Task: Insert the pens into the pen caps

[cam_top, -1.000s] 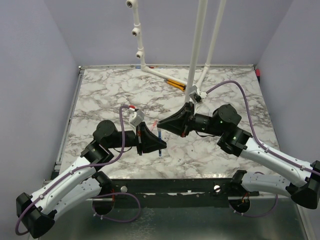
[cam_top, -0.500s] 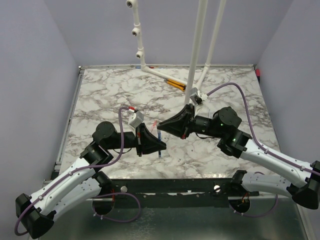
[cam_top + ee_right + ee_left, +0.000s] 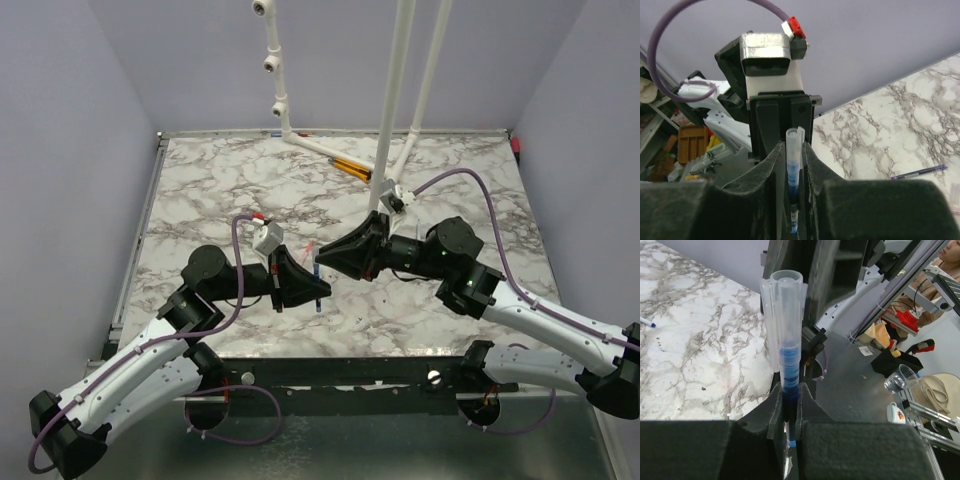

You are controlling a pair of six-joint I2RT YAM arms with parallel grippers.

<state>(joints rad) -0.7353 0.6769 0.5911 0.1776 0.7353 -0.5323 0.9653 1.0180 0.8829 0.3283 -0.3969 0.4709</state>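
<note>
The blue pen [image 3: 790, 367] stands upright between my two grippers above the near middle of the table. A clear cap [image 3: 784, 305] sits over its upper end. My left gripper [image 3: 788, 392] is shut on the blue lower barrel. My right gripper [image 3: 793, 147] faces it and is opening around the clear cap [image 3: 794, 137], with the blue barrel [image 3: 793, 190] running down between its fingers. In the top view the left gripper [image 3: 322, 290] and right gripper [image 3: 322, 259] meet at the pen [image 3: 318, 303]. A pink pen [image 3: 311, 246] lies just behind them. The black pen and other caps are not visible.
The white pipe frame [image 3: 398, 110] stands at the back, with orange-and-black sticks [image 3: 350, 167] at its foot. A blue-tipped stick [image 3: 647, 322] lies on the marble in the left wrist view. A thin purple-blue pen [image 3: 919, 172] lies on the marble in the right wrist view.
My right gripper has moved a little to the front and lower, closer onto the left gripper. The left gripper has stayed shut on the pen, shifting only slightly.
</note>
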